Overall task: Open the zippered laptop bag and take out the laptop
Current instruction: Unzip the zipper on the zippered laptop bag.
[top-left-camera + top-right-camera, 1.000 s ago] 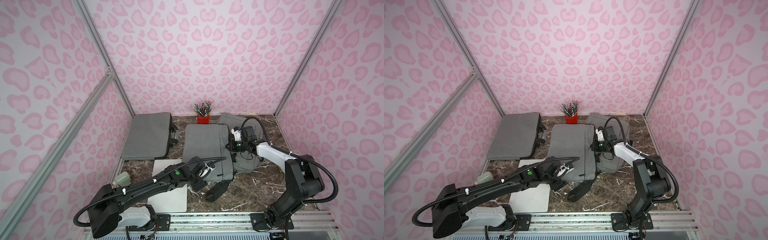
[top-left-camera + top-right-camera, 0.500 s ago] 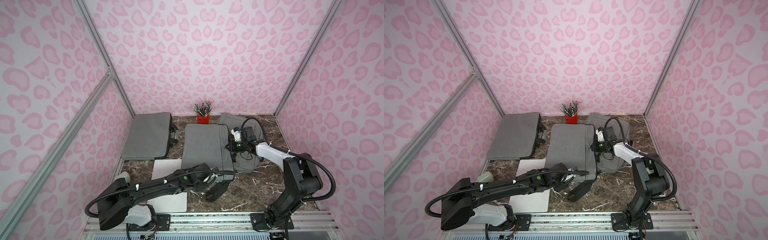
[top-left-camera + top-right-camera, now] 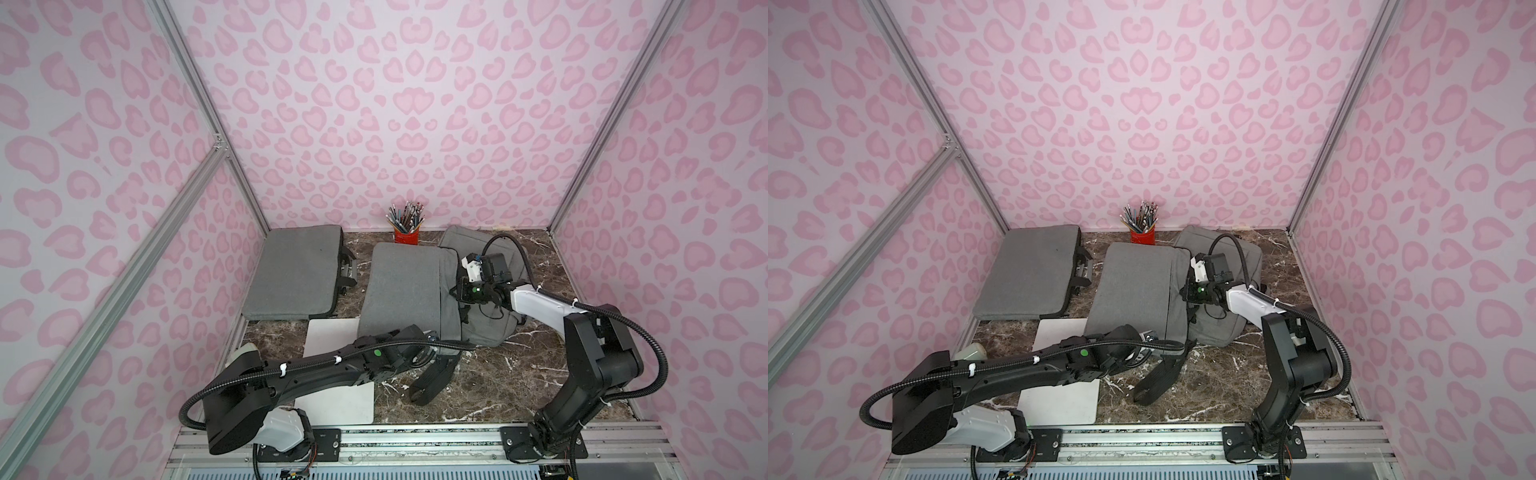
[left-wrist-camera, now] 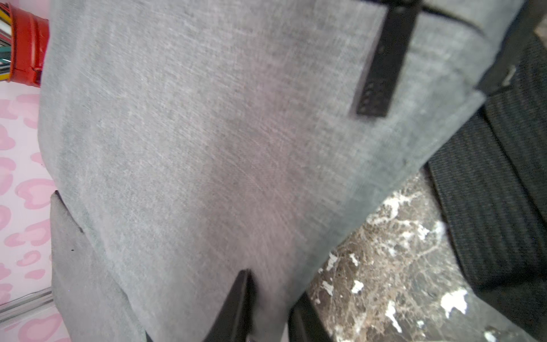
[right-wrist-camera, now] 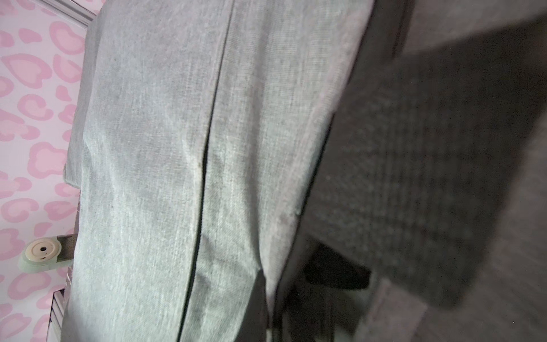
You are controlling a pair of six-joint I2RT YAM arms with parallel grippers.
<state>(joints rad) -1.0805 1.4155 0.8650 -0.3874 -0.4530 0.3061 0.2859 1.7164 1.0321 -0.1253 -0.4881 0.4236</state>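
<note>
The grey zippered laptop bag lies flat in the middle of the marble table. My left gripper is at its near right corner. In the left wrist view the gripper has grey fabric squeezed between its two dark fingers. My right gripper is at the bag's right edge. The right wrist view shows this gripper shut on a fold of the bag's edge beside the dark zipper line. The laptop is hidden.
A second grey bag lies back left, and a third under my right arm. A red cup of pencils stands at the back wall. A white flat slab and a black strap lie near the front.
My left arm swung down and slightly toward the back, to the bag's near right corner, and its jaws closed on the fabric. The right arm has not moved.
</note>
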